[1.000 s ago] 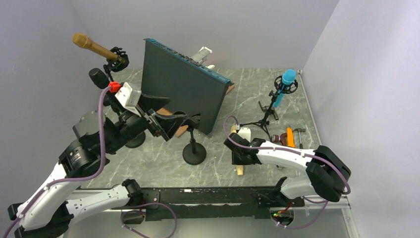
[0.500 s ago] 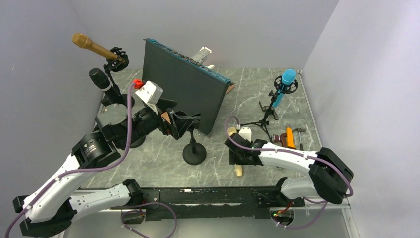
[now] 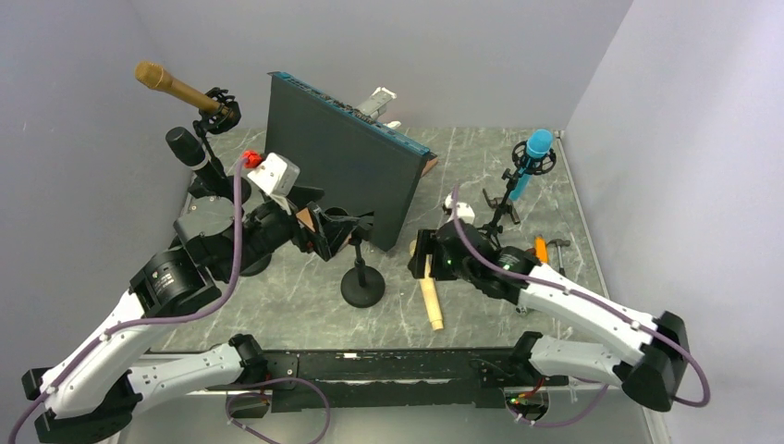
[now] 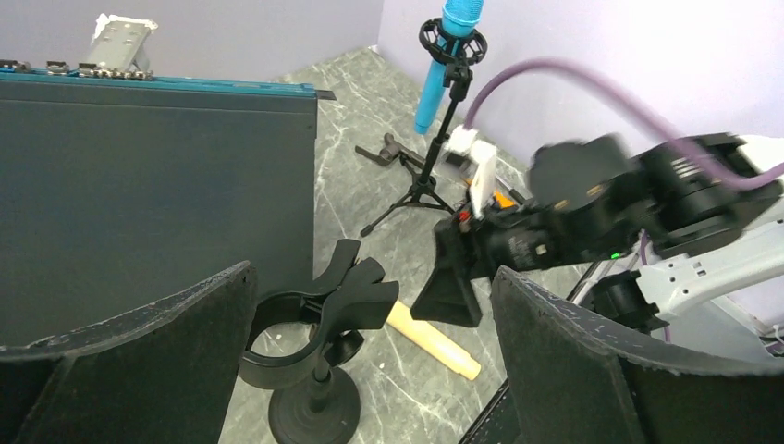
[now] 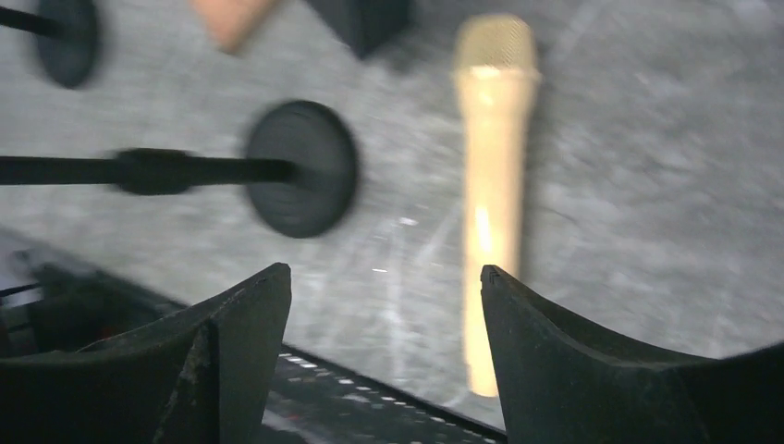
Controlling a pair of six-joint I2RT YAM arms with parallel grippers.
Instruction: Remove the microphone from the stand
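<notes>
A cream microphone (image 3: 431,301) lies flat on the table, right of the black round-base stand (image 3: 362,285). It also shows in the right wrist view (image 5: 493,166) and the left wrist view (image 4: 434,339). The stand's clip (image 4: 314,319) is empty. My left gripper (image 3: 335,233) is open, and its fingers sit on either side of the clip without touching it. My right gripper (image 3: 423,255) is open and empty. It hovers above the microphone's head end; the stand base (image 5: 300,168) lies to its left.
A tall dark panel (image 3: 347,166) stands behind the stand. A gold microphone (image 3: 176,88) and a black one (image 3: 185,146) sit on stands at the back left. A blue microphone (image 3: 529,162) is on a tripod at the right, with tools (image 3: 541,252) beside it.
My right gripper rose from low over the microphone and swung back and left, leaving the microphone lying on the table. My left arm shifted slightly right early on, then held still.
</notes>
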